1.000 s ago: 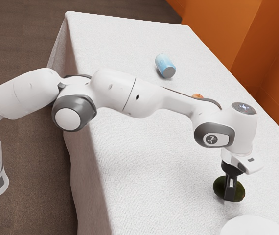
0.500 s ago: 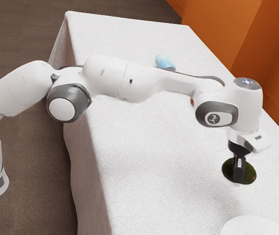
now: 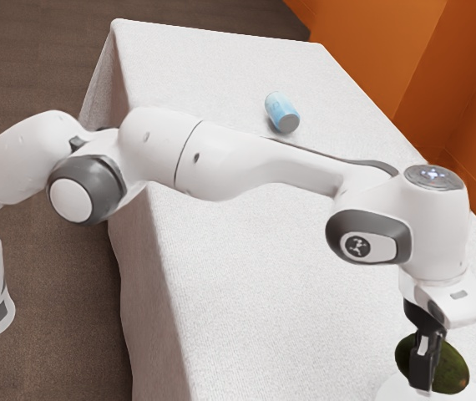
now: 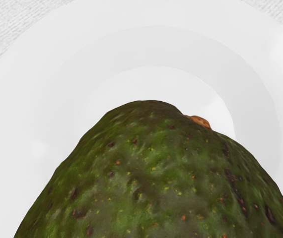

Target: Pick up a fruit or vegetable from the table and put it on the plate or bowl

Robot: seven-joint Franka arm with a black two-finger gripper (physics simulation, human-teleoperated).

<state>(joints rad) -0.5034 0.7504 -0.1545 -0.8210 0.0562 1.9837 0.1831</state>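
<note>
A dark green avocado hangs in my black gripper, whose fingers are shut on it from two sides. It is held just above a white plate at the table's near right corner in the exterior view. In the wrist view the avocado bulks large right under my hand, its brown stem tip pointing away, and the white plate with its raised rim lies directly beneath it.
A light blue can lies on its side far back on the white tablecloth. An orange wall stands at the exterior view's right. The table's front edge drops off to the exterior view's left.
My arm has carried the avocado up off the cloth and toward the exterior view's lower right, so it now hangs over the plate.
</note>
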